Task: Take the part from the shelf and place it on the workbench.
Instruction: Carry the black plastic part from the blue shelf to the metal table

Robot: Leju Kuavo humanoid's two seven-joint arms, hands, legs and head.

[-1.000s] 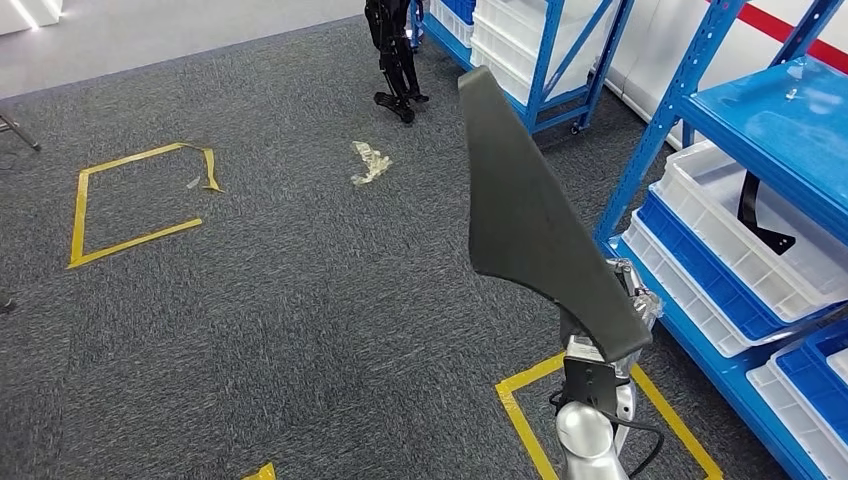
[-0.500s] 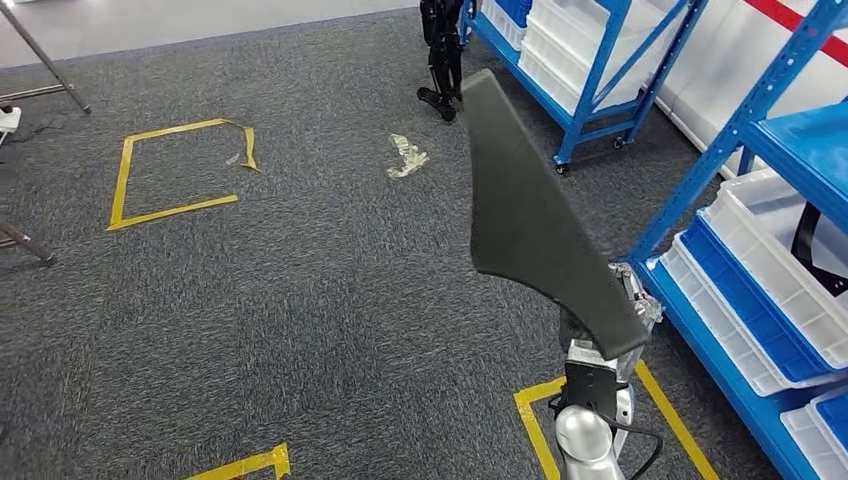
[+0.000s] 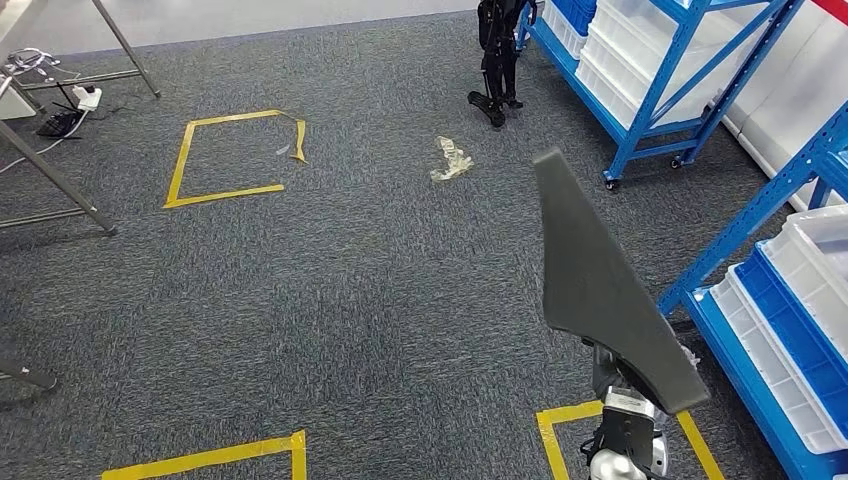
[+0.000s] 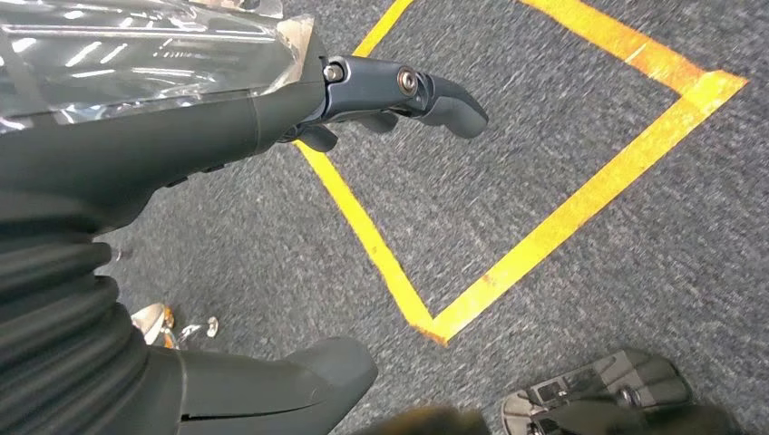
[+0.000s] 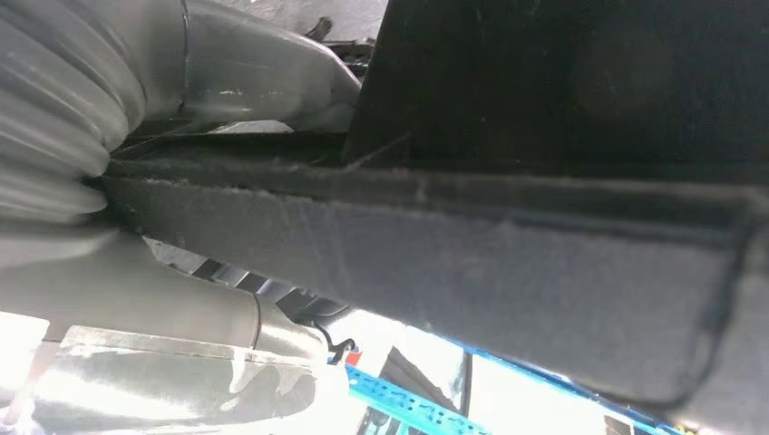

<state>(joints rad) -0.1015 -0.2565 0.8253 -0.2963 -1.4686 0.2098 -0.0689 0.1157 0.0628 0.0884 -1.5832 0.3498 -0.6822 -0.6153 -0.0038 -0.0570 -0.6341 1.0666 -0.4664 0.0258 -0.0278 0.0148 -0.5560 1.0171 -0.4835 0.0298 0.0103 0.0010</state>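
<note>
a: the part (image 3: 590,280), a long dark grey wedge, stands nearly upright above the grey carpet (image 3: 350,290), narrow tip up, broad end down by the right wrist.

b: and the right hand (image 3: 640,375) holds it at that broad end, mostly tucked behind the panel. in the right wrist view the thumb (image 5: 263,72) lies along the part's edge, right against it.

a: left hand (image 4: 272,118)?

b: hanging over the floor, holding nothing, fingers (image 4: 426,91) stretched out and well apart from the thumb.

a: under it, yellow tape (image 4: 562,217) marks a square corner on the carpet.

b: head view has more tape squares (image 3: 235,160) farther out, plus a crumpled clear scrap (image 3: 450,160) lying on the floor.

a: blue shelving (image 3: 655,70) with white bins (image 3: 625,50) at the far right, and a blue bin (image 3: 800,325) low beside the part.

b: dark robot legs (image 3: 497,55) stand by that far rack.
</note>
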